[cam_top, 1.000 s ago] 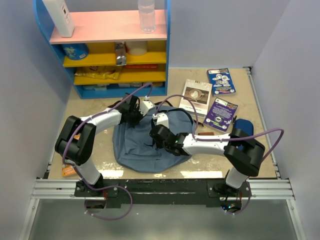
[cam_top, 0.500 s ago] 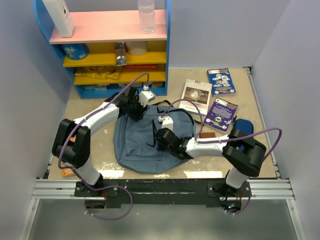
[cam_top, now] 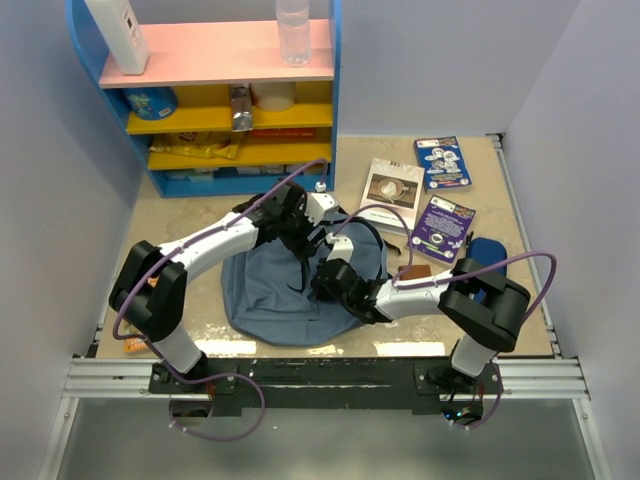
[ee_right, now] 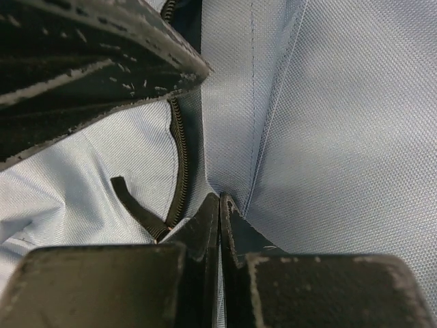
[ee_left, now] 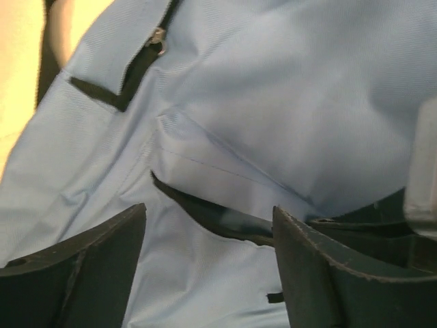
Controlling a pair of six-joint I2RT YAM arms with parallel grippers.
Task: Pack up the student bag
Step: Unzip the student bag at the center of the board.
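The soft slate-blue fabric student bag (cam_top: 265, 300) lies at lower centre. The left gripper (ee_left: 208, 219) has just spread wide over it (holding nothing); the right gripper (ee_right: 220, 199) pinches a fold, so regrasping seems next.

The beige table (cam_top: 170, 215) holds the student bag (cam_top: 270, 300), three books (cam_top: 441, 163) and a shelf unit (cam_top: 200, 183).

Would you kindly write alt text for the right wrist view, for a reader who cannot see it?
The right tool, closed, pinches a fold of the slate-blue student bag that fills the view. A black zipper curves left of its tips, and a scuffed black part crosses the top left.
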